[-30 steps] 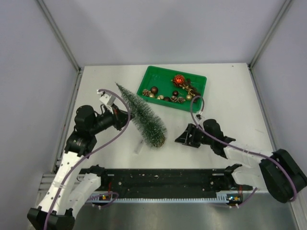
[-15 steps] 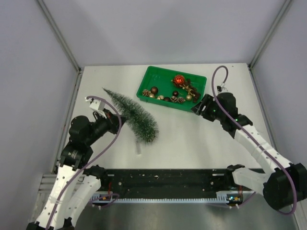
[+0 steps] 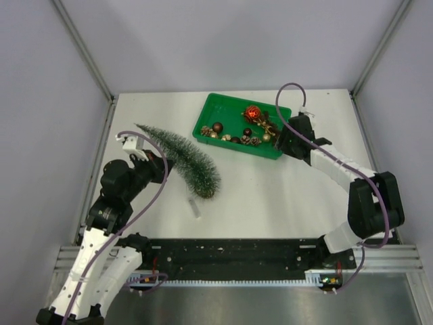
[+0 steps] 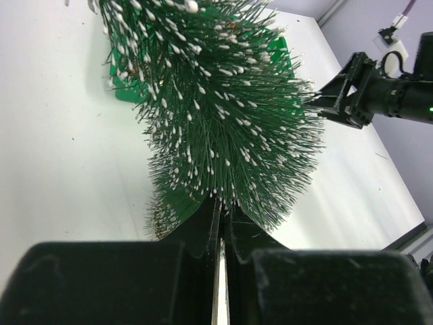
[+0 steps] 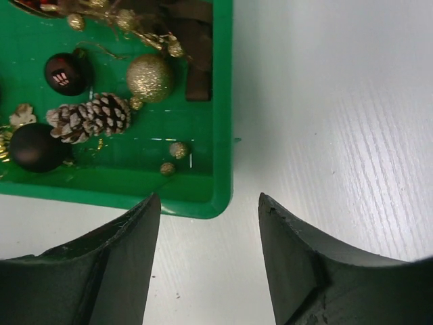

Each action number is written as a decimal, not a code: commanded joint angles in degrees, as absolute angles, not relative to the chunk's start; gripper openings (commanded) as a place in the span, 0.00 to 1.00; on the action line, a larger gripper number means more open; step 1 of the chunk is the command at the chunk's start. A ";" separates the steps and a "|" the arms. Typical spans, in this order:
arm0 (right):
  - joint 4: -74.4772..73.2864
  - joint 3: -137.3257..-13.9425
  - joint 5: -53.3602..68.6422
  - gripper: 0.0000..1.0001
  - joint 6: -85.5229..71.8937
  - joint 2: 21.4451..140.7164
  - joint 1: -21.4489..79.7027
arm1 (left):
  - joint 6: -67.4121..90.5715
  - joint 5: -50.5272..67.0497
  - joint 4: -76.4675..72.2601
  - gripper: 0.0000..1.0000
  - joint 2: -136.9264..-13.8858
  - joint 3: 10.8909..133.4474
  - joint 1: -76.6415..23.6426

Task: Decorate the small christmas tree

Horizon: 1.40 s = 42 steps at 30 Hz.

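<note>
The small christmas tree (image 3: pixel 183 157) is a dark green frosted cone that slants with its tip to the far left and its wide end near the table's middle. My left gripper (image 3: pixel 161 162) is shut on it from the left. In the left wrist view its bristles (image 4: pixel 223 101) fan out just past the closed jaws (image 4: pixel 222 217). My right gripper (image 3: pixel 279 145) hovers open over the near right corner of the green tray (image 3: pixel 203 125), with nothing between its fingers. That corner (image 5: pixel 223 101) lies just beyond the right gripper (image 5: pixel 208 203).
The tray holds a red ball (image 3: pixel 252 112), dark balls (image 5: pixel 32 147), a gold glitter ball (image 5: pixel 149 76), a frosted pine cone (image 5: pixel 91 116) and small gold beads. A small pale strip (image 3: pixel 195 208) lies on the table near the tree's wide end. Grey walls enclose the table.
My left gripper has carried the tree leftward and tipped it flatter. The right arm has swung from the table's middle out to the tray's near right corner, its jaws staying open.
</note>
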<state>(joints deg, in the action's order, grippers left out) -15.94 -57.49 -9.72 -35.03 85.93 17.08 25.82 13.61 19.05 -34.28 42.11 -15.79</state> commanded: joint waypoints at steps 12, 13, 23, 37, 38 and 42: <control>-9.76 -52.13 -18.28 0.30 -34.98 88.60 16.35 | 20.66 16.96 18.54 0.00 -31.64 42.36 -16.00; -9.41 -50.90 -18.46 0.29 -35.15 87.38 16.26 | 20.48 17.57 18.54 0.00 -31.55 42.36 -16.00; -16.33 -34.65 -21.27 0.07 -41.12 68.05 15.82 | 17.41 19.42 19.86 0.00 -30.85 43.16 -16.00; -39.38 -32.93 -14.68 0.41 -52.75 35.76 18.72 | 16.26 23.03 21.09 0.00 -30.59 43.51 -16.00; -38.59 -35.48 -14.76 0.43 -51.26 37.25 18.72 | 16.61 23.29 21.09 0.00 -30.67 43.51 -15.91; -30.25 -45.15 -12.05 0.48 -45.19 47.86 18.81 | 18.10 23.47 20.66 0.00 -31.03 43.24 -16.00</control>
<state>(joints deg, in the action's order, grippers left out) -38.41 -35.38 -14.90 -50.46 40.14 18.35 16.88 21.89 20.64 -30.87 41.89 -15.86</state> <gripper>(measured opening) 0.461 0.054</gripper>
